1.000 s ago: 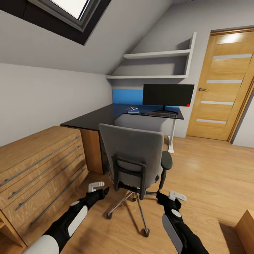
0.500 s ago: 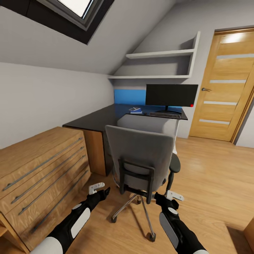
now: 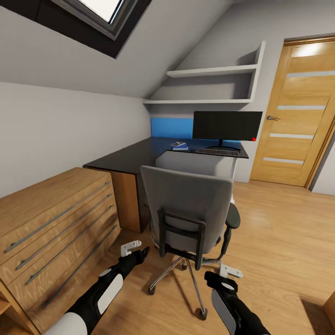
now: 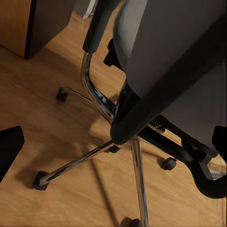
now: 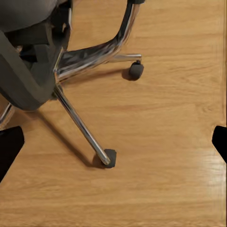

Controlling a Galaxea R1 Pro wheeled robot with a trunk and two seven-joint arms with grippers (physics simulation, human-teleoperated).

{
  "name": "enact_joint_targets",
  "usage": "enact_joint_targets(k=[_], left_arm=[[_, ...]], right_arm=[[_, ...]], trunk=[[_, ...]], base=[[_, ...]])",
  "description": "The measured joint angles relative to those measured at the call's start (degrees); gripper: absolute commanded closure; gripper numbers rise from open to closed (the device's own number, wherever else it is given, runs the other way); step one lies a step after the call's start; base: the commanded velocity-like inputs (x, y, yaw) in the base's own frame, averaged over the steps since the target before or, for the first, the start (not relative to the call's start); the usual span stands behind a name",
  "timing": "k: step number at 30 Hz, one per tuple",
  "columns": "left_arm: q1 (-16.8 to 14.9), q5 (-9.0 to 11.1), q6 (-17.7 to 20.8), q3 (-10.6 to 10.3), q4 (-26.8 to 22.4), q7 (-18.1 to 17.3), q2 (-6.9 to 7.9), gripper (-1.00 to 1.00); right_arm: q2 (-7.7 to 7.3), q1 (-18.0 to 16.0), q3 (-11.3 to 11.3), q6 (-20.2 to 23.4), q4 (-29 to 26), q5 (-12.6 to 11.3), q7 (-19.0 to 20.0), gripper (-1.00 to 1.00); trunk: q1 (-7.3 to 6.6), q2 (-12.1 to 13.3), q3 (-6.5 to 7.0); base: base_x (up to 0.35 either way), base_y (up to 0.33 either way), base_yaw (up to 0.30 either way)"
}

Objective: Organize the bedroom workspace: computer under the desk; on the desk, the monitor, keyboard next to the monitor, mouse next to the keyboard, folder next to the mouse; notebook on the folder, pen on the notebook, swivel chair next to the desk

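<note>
1. A bedroom workspace seen from the robot's head: the swivel chair [image 3: 190, 218] stands with its grey back to the camera, just short of the black-topped counter [image 3: 125, 158] and beside a light wood dresser [image 3: 51, 218]; its seat is hidden behind the backrest, so whether anything lies on it cannot be told.
2. On the far wing of the counter the monitor [image 3: 227, 125] stands upright with the keyboard [image 3: 217, 151] in front of its stand; a small blue-and-pale stack [image 3: 178, 145] lies just beside the keyboard, too small to say whether it is the folder, notebook and pen; the pale grey area behind the chair is the wall seen under the counter.
3. The left claw [image 3: 132, 246] hangs low near the chair's left rear, its black fingers [image 3: 129, 244] apparently apart and holding nothing; the right claw [image 3: 229, 271] hovers by the chrome base, and whether it is apart or together cannot be told.
4. Both wrist views look down on the chrome star base [image 4: 94, 156] and its casters [image 5: 109, 158] on the wood floor.
5. Judged as a load, the chair is heavy but rolls freely and can spin on its column; the stiff black back frame [image 3: 182, 232] or an armrest [image 3: 231, 218] looks the best place to take hold; a push on the upholstery alone would probably yaw it; slow, level pressure from both sides should steer it toward the counter.
</note>
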Motion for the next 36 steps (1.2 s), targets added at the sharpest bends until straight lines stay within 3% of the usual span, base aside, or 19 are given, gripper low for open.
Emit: enact_joint_targets(k=[7, 14, 24, 32, 36], left_arm=[[0.0, 0.1, 0.2, 0.1, 0.3, 0.1, -3.29, -1.0], [-0.1, -0.2, 0.5, 0.1, 0.4, 0.1, -4.87, -1.0], [-0.1, -0.5, 0.1, 0.0, 0.5, 0.0, -5.0, -1.0], [0.0, -0.7, 0.0, 0.0, 0.5, 0.0, -4.23, -1.0], [0.0, -2.0, 0.5, 0.0, 0.5, 0.9, -3.92, -1.0]], right_arm=[[-0.18, 0.0, -0.1, 0.2, 1.9, -0.2, -0.1, -1.0], [-0.12, 0.0, -0.4, 0.3, 1.7, 0.0, -0.4, -1.0], [-0.29, 0.0, -0.3, 0.3, 1.4, -0.2, -0.4, -1.0], [-0.38, 0.0, -0.2, 0.4, 1.3, -0.2, -0.5, -1.0], [-0.45, 0.0, -0.4, 3.7, 1.2, 0.0, -0.5, -1.0]], trunk=[[0.0, 0.0, 0.0], [0.0, 0.0, 0.0], [0.0, 0.0, 0.0], [0.0, 0.0, 0.0], [0.0, 0.0, 0.0]], base=[[0.0, 0.0, -0.019], [0.0, 0.0, -0.213], [0.0, 0.0, -0.291], [0.0, 0.0, -0.27], [0.0, 0.0, -0.083]])
